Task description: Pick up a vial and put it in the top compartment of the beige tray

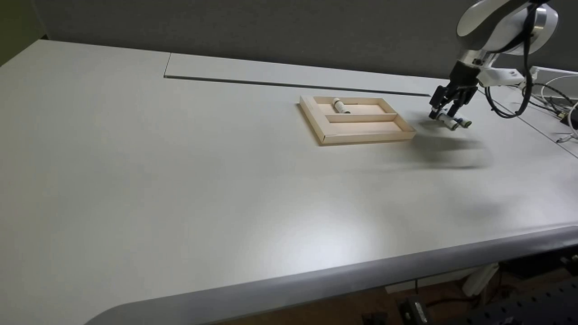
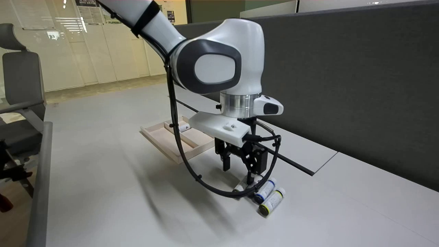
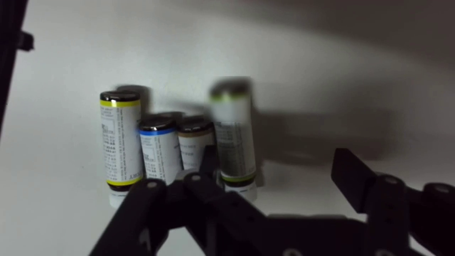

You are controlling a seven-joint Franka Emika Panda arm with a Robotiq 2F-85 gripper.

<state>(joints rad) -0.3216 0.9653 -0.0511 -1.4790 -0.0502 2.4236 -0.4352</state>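
Several white-labelled vials with dark ends lie side by side on the table. In the wrist view they have yellow (image 3: 122, 142), blue (image 3: 161, 153), brown (image 3: 194, 151) and green (image 3: 235, 142) bands. My gripper (image 3: 275, 154) is open. Its left finger stands between the brown-banded and green-banded vials; the green-banded one lies inside the jaws, well apart from the right finger. The gripper also shows in both exterior views (image 1: 443, 112) (image 2: 239, 171). The beige tray (image 1: 365, 137) (image 2: 159, 148) lies beyond. Another vial (image 1: 339, 105) (image 2: 184, 127) lies in its section nearer the partition. I cannot tell which section is narrower.
A grey partition (image 1: 271, 40) stands behind the table. A dark strip (image 1: 293, 84) runs along the tabletop near it. The arm's black cable (image 2: 199, 178) hangs in a loop past the vials. Loose cables and a box (image 1: 560, 99) lie beside the robot.
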